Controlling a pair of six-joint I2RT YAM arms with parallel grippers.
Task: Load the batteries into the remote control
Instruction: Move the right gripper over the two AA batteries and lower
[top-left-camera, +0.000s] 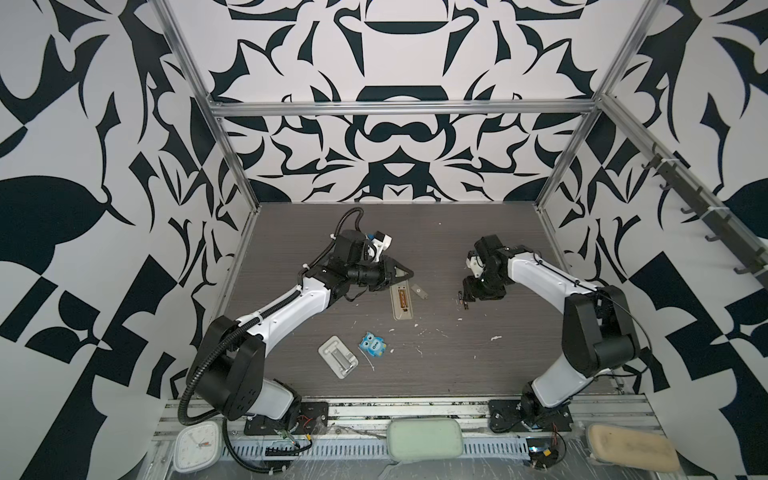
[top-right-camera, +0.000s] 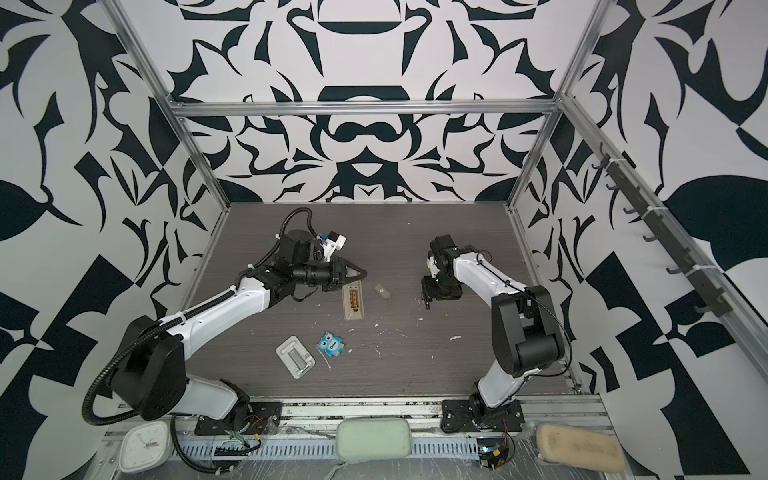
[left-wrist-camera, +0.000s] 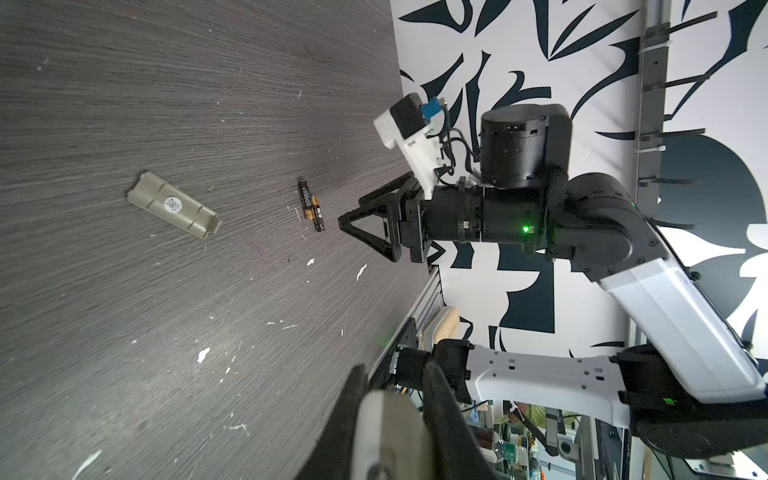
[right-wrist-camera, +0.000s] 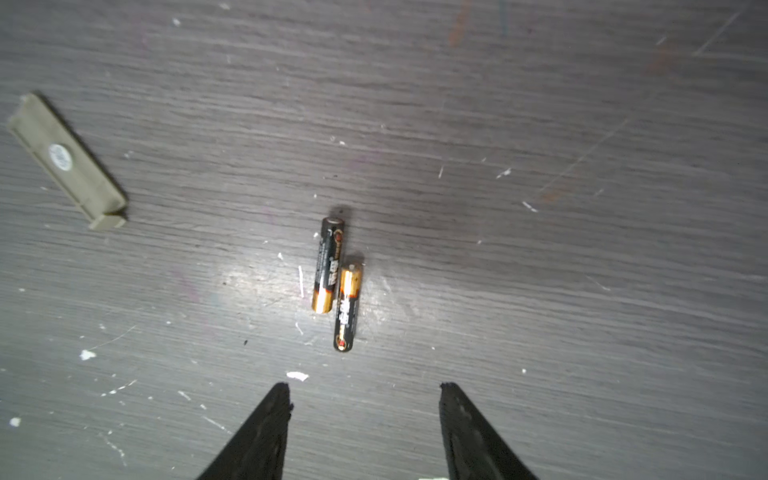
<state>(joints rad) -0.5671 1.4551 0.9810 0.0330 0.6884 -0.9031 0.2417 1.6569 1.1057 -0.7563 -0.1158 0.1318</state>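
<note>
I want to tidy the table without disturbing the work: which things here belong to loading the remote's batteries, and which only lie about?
For the job: remote control, two batteries, battery cover.
Lying about: white tray, blue owl item.

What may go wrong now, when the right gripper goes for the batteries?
1. The two batteries lie touching, side by side; the open right gripper may pinch both, or knock one so it rolls away.
2. The left gripper seems to hold the remote control only by one end, so it may pivot when a battery is pressed in.
</note>
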